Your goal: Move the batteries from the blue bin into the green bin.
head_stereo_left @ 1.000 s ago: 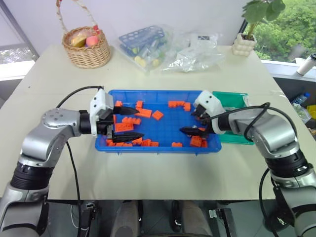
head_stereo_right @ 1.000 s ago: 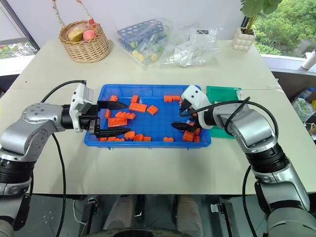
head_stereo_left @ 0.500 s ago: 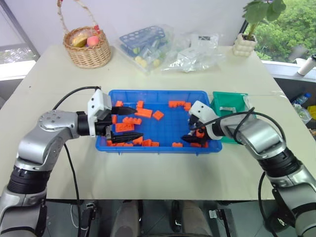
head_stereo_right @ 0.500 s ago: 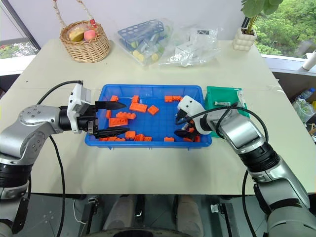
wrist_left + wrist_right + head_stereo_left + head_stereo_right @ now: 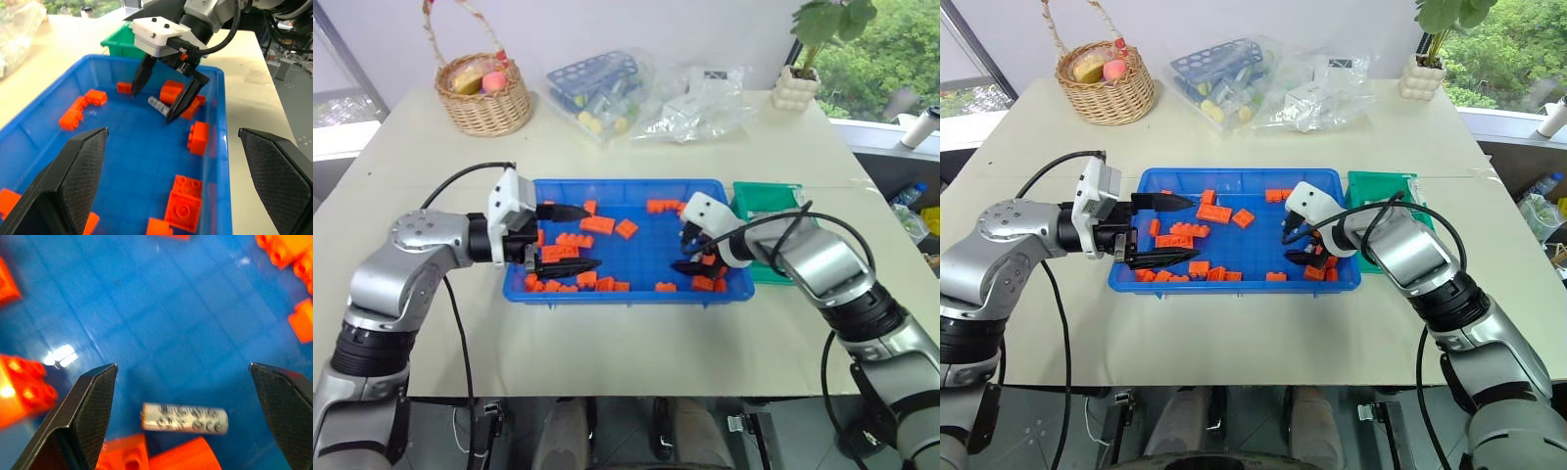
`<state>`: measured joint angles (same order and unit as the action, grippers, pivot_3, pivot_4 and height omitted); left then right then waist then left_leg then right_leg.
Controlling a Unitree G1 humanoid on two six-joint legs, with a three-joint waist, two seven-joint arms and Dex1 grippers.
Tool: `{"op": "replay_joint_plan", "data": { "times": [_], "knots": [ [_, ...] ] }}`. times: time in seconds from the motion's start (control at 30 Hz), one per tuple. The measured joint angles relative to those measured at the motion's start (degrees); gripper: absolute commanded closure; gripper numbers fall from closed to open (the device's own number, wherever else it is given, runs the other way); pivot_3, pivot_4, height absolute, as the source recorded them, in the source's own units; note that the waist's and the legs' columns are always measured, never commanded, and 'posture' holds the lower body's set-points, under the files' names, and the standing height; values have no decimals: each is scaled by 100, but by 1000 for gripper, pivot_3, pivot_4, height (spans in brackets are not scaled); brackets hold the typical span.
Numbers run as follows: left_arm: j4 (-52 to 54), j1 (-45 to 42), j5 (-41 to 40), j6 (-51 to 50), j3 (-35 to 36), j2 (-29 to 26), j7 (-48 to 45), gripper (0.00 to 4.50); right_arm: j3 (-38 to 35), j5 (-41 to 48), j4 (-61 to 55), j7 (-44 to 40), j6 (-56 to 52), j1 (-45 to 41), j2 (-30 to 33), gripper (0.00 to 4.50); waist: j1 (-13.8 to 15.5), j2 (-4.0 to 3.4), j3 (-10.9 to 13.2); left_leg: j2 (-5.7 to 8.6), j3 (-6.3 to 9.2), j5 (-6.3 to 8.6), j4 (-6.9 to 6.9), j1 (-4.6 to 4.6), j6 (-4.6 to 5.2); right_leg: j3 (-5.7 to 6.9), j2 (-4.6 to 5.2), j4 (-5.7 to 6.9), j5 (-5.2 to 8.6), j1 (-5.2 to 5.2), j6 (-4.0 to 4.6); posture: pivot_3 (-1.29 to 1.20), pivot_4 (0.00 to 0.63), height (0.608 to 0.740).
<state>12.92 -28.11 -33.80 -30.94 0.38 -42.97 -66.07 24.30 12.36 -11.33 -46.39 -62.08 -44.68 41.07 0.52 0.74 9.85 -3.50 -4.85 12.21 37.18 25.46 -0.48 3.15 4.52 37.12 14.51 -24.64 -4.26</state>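
A silver-grey battery (image 5: 185, 417) lies on the floor of the blue bin (image 5: 626, 186) near its right end, beside orange bricks (image 5: 171, 91). My right gripper (image 5: 150, 108) hangs open just above it, one finger on each side of the battery (image 5: 155, 103), not touching it. At the bin's left end my left gripper (image 5: 592, 237) is held open over more bricks, with nothing between its fingers. The green bin (image 5: 769, 201) stands right against the blue bin's right side.
Orange bricks (image 5: 599, 224) lie scattered across the blue bin. At the back of the table are a wicker basket (image 5: 484, 93), a clear bag with a blue rack (image 5: 597, 83), more clear bags (image 5: 705, 98) and a potted plant (image 5: 800, 83).
My right gripper has rolled and shifted slightly left at the bin's right end, staying open. My left gripper has not moved.
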Motion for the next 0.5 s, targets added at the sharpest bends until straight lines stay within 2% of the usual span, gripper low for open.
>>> {"op": "replay_joint_plan", "data": {
  "times": [0.1, 0.27, 0.37, 0.5],
  "knots": [
    [-122, -1, 32, 13, -92, 52, -33, 0, 219, -3, 65, -751, 588, -498, 178, 84, -7, -2, 1, 0, -1, 0, 1, 0, 0, 0, -1, 1, 0, -3, 0, 0, 150, 736],
    [-156, -13, 71, 61, -137, 81, -66, 0, 976, -882, 1611, -2712, 3714, -1639, 536, 84, -19, -1, 2, 1, -2, 0, 0, -2, 0, -1, -2, -4, 2, 1, -2, 0, 150, 736],
    [-136, 54, 72, 61, -111, 73, -27, 0, 1275, -1308, 2866, -3440, 5098, -1977, 245, 84, -36, 0, 2, 0, -4, 0, 1, -3, 0, -2, -2, 2, 2, 0, -4, 0, 150, 736],
    [-20, 169, 65, 55, -67, 68, 39, 0, 1468, -1862, 4121, -3952, 6642, -2344, -58, 84, -106, -2, 5, -1, -4, -1, -2, -1, -1, -1, -3, 7, 1, -3, -4, 0, 150, 736]
  ]
}}
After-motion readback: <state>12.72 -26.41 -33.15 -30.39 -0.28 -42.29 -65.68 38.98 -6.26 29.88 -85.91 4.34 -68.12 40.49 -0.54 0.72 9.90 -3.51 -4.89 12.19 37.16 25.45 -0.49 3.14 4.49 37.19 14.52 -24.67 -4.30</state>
